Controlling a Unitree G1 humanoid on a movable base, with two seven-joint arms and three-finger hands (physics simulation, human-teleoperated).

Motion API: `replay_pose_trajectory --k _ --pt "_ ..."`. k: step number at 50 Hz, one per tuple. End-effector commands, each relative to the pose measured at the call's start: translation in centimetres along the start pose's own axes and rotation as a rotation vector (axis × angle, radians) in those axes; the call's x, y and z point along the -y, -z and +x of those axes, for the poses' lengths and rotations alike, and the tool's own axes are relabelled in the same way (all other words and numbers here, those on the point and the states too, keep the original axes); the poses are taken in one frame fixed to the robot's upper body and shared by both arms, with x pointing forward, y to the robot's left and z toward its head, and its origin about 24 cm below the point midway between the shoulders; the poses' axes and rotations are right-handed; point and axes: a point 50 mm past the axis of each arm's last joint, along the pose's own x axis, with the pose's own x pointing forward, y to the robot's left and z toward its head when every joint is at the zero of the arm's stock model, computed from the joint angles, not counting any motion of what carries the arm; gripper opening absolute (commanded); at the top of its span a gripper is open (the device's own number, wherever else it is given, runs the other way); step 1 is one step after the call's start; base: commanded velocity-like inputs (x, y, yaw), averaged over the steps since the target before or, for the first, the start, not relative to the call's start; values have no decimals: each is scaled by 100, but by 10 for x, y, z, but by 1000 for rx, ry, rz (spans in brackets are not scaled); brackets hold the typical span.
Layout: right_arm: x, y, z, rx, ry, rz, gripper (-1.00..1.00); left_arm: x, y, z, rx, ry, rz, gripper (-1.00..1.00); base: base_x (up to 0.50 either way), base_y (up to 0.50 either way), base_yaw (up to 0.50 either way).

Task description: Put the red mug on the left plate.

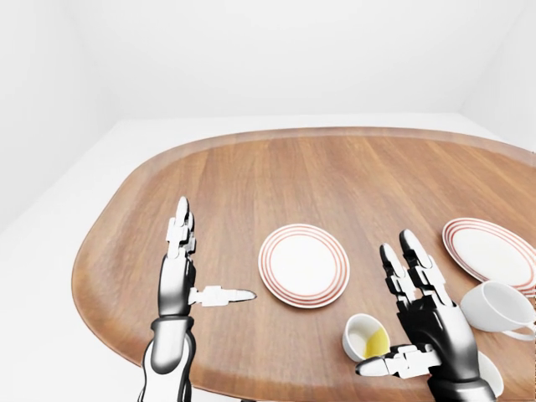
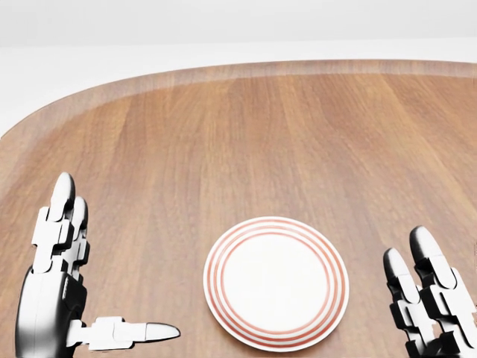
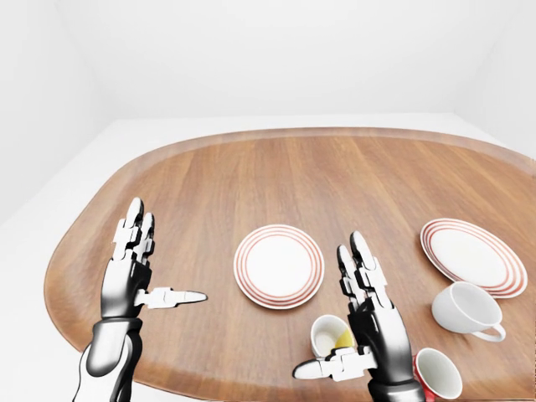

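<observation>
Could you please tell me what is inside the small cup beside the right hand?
The small cup shows a yellow patch on its inner wall; the right hand covers part of its opening.

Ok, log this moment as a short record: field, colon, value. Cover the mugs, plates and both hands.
red mug: bottom edge of right-eye view, right of the right hand, partly hidden, not held
left plate: red-ringed, nothing on it
right plate: red-ringed, nothing on it
white mug: just below the right plate
yellow-lined mug: beside the right hand
left hand: open, fingers up, over the table
right hand: open, holding nothing
</observation>
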Motion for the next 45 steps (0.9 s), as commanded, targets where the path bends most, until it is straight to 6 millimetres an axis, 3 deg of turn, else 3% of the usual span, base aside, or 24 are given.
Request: replay_pose_trajectory --k 1,33,40,45 --pt "1 1 -1 -11 5 -1 100 1 0 0 -2 2 -2 100 50 29 0" --pt "2 -4 -1 16 19 0 100 1 -2 1 11 4 -4 100 52 23 0" --pt "9 -5 -2 50 40 27 100 1 -1 0 3 3 -4 100 4 0 0" --pt "3 -1 -1 13 4 5 100 1 0 0 0 4 -4 100 5 34 0"
